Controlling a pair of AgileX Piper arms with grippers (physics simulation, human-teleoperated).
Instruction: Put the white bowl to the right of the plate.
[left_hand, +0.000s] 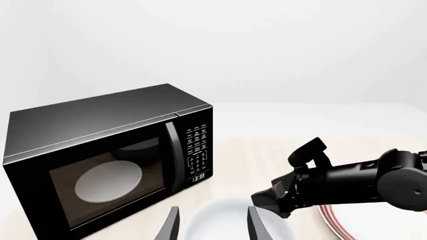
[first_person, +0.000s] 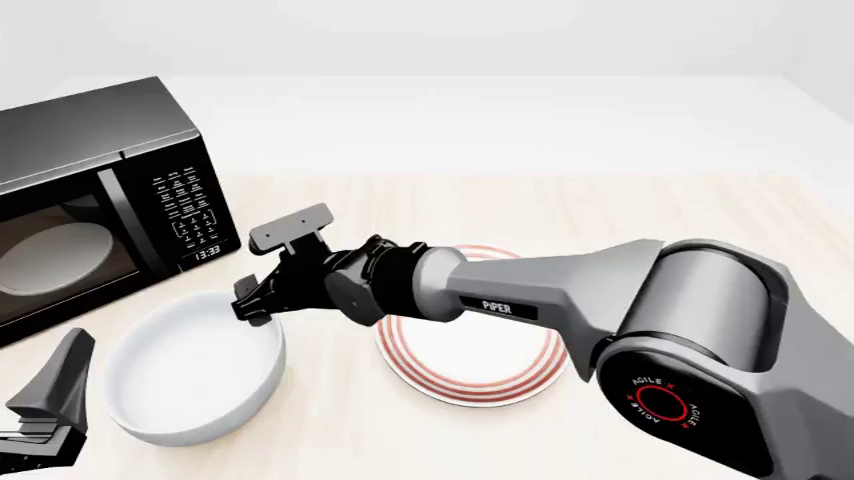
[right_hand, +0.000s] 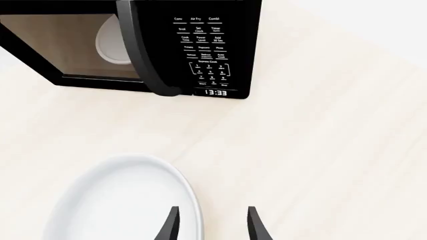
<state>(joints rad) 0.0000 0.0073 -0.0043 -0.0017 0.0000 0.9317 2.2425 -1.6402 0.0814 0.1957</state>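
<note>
Count: one white bowl, one plate, one microwave, two arms, each with one gripper.

Our right arm: stretched leftward, its gripper parted, tilted down. Our left gripper: low, fingers parted.

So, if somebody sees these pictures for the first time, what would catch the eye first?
Probably the right arm, stretching from the near right across the red-ringed plate at the table's centre, with its gripper open at the far rim of the white bowl. The bowl sits left of the plate. Next, the black microwave at the far left, door shut.
</note>
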